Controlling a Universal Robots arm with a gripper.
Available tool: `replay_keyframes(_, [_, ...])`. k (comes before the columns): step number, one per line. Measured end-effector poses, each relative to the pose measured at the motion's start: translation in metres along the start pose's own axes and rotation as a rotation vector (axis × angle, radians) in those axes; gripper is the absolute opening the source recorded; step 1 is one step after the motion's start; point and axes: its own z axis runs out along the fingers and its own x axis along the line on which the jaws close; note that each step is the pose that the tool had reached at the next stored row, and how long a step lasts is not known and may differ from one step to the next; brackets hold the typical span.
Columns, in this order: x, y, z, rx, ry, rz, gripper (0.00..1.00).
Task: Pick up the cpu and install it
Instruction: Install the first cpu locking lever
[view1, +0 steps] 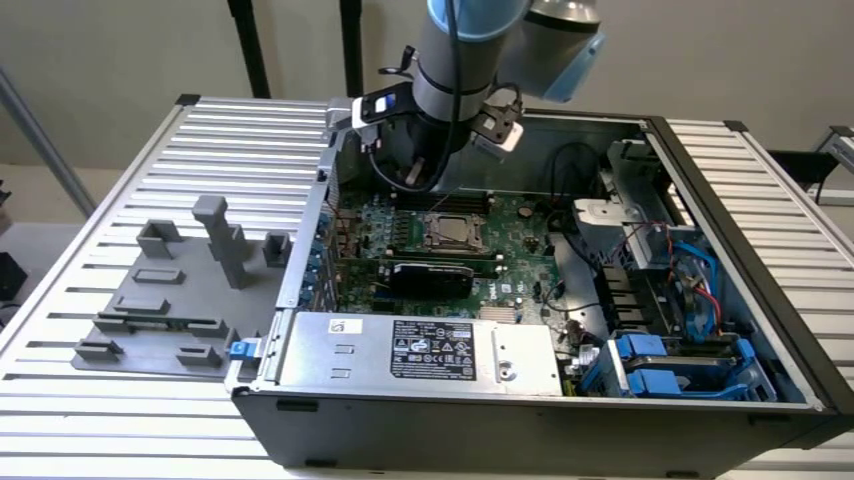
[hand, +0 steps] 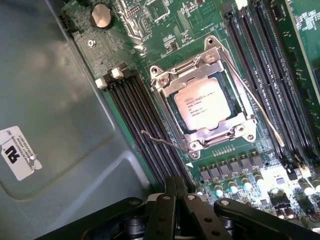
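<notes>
The gripper (hand: 175, 184) was closed tight, empty; the cpu (hand: 202, 105) lay just beyond its tips, apparently seated; ribbed table (view1: 120, 170) below, pale wall (view1: 120, 50) behind.

You're getting open air above the cpu (hand: 202, 106), its top lying clear inside the metal socket frame (hand: 165, 82). Memory slots (hand: 131, 115) are flanking it on both sides, and the case wall (hand: 50, 100) is rising just beside your closed end effector (hand: 176, 186).
</notes>
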Motion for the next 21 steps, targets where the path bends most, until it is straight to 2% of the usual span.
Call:
replay_keyframes(1, [0.0, 0.0001, 0.0003, -0.0065, -0.0076, 0.0, 0.11])
replay_keyframes(3, [0.0, 0.0002, 0.0011, -0.0203, -0.0272, 0.002, 0.11])
replay_keyframes(5, [0.001, 0.0002, 0.0024, -0.0303, -0.0435, 0.003, 0.11])
replay_keyframes(7, [0.001, 0.0002, 0.0045, -0.0374, -0.0568, 0.005, 0.11])
replay_keyframes(8, [0.002, 0.0005, 0.0061, -0.0392, -0.0601, 0.005, 0.11])
replay_keyframes(11, [0.003, 0.0022, 0.0113, -0.0409, -0.0636, 0.005, 0.11])
replay_keyframes(15, [0.004, 0.0052, 0.0178, -0.041, -0.0634, 0.005, 0.11])
replay_keyframes(21, [0.007, 0.0037, 0.0216, -0.041, -0.0636, 0.005, 0.11])
